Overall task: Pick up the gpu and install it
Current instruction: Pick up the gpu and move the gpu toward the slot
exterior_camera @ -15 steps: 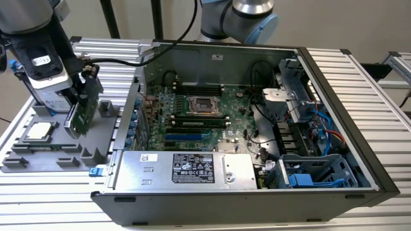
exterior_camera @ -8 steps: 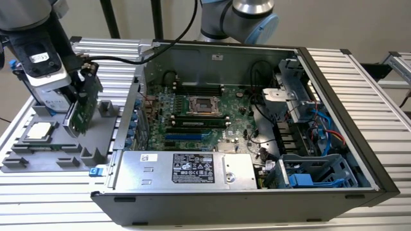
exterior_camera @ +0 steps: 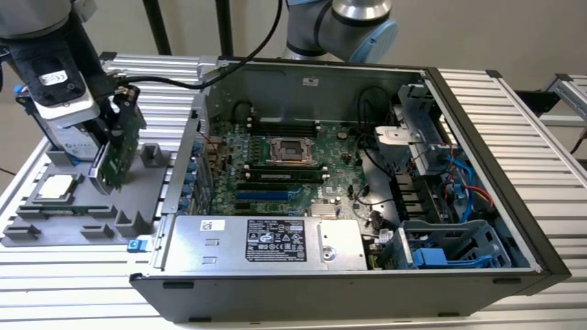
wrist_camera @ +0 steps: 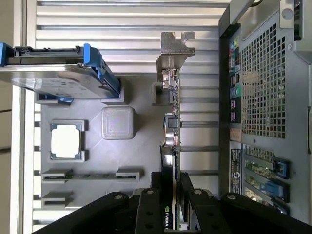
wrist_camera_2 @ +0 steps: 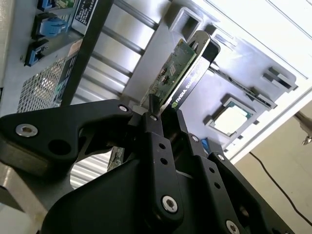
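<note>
Claw [wrist_camera_2: 157, 116] clamped on gpu [exterior_camera: 117, 155], card on edge at left of exterior frame, over grey tray [exterior_camera: 87, 210]. Long axis runs level, crosswise to claw, bracket [wrist_camera: 174, 46] out to one side. Open case [exterior_camera: 275, 82] to right.

a ribbed aluminium table [exterior_camera: 513, 110] stands before a plain beige wall [exterior_camera: 495, 31] in even light.
</note>
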{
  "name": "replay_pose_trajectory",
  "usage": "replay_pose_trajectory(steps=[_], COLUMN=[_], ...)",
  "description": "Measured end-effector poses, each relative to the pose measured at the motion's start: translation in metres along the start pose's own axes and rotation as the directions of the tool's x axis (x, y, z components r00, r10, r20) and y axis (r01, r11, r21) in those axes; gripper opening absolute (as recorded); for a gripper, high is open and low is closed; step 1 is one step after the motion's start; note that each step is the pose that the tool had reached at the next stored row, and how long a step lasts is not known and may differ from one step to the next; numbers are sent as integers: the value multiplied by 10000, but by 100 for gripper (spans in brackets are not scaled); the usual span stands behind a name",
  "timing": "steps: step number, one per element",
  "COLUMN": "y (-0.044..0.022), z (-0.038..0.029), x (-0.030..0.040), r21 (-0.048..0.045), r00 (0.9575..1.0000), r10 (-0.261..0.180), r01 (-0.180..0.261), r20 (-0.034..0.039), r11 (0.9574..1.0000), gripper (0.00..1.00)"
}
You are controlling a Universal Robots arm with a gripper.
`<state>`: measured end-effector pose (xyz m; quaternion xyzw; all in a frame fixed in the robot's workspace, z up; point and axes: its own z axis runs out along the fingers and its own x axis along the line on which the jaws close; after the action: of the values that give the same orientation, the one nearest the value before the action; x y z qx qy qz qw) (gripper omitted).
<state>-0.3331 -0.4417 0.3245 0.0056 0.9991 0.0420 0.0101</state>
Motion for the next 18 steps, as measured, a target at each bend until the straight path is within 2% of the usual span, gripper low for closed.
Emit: replay_pose_trajectory(steps=[18], y=[8], z=[-93], x=[-2], r21=[1], r00=[10000], r10=[0], r01=[0], r20=[-1], r11=[10000], gripper=[0])
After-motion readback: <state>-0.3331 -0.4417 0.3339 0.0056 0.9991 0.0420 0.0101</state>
